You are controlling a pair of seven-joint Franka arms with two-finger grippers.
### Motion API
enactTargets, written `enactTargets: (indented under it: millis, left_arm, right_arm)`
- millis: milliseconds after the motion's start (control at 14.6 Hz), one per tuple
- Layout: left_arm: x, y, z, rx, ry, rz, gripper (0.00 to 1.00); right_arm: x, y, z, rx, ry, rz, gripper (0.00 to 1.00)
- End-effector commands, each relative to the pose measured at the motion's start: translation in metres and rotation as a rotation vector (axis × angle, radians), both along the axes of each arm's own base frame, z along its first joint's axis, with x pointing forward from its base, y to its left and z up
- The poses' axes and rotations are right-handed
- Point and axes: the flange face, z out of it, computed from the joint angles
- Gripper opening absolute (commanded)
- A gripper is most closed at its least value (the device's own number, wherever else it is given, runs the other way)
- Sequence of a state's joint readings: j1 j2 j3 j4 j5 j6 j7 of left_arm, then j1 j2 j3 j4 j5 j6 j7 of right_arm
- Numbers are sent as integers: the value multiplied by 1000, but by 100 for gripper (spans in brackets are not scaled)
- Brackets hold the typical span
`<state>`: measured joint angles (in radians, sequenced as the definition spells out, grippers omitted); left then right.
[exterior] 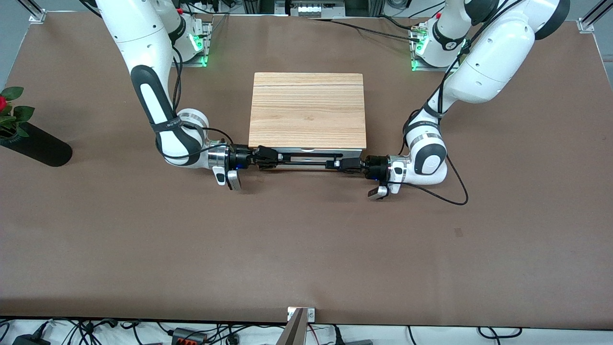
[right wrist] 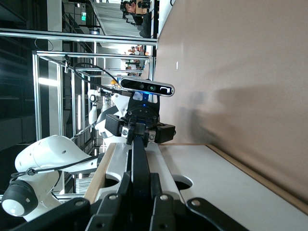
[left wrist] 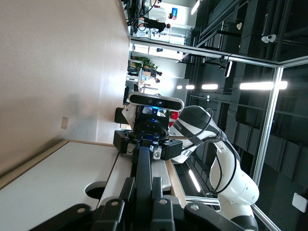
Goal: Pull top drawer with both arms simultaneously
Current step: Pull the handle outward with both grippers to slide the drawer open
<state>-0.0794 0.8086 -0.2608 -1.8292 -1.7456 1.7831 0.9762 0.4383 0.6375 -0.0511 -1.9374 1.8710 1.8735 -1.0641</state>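
- Front view: the cabinet (exterior: 307, 112) sits mid-table between my two bases, its light wood-grain top board facing up. The top drawer (exterior: 311, 151) shows only as a thin white strip under that board's near edge, with the black bar handle (exterior: 306, 162) running along in front of it.
- In the same view my right gripper (exterior: 269, 158) reaches in level from the right arm's end of the table and is clamped together on that end of the handle.
- My left gripper (exterior: 339, 164) comes in level from the left arm's end and is clamped together on the handle's other end. The two grippers point at each other along the bar, well apart.
- Left wrist view: here I look straight down the handle (left wrist: 143, 178) from between my own fingers (left wrist: 156, 197), which press against it on both sides. The right gripper (left wrist: 144, 142) shows at the bar's other end, pinching it, with its wrist camera just past it.
- This view also shows the white drawer front (left wrist: 57, 187) as a broad face with a rounded cut-out, which the front view hides.
- Right wrist view: the mirror of that, with the handle (right wrist: 139, 173) running between my fingers (right wrist: 126, 192) to the left gripper (right wrist: 138, 132), and the white drawer front (right wrist: 226, 187) alongside.
- At the table's edge by the right arm's end, a black vase (exterior: 36, 143) with a red flower lies in the front view, and its flower also shows in the left wrist view.
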Motion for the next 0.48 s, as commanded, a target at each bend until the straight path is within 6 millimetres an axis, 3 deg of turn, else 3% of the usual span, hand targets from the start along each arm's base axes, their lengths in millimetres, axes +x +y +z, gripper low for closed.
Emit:
enactTargets:
  millis: [0,411]
  left_arm:
    - [32,16,9,-49,-44,94,13]
    - [53,31,9,-45,-79,123,13]
  right_arm:
    - [10,-4,7,6,-24,5,0]
    - [52,-18,4,14,-68,-37,0]
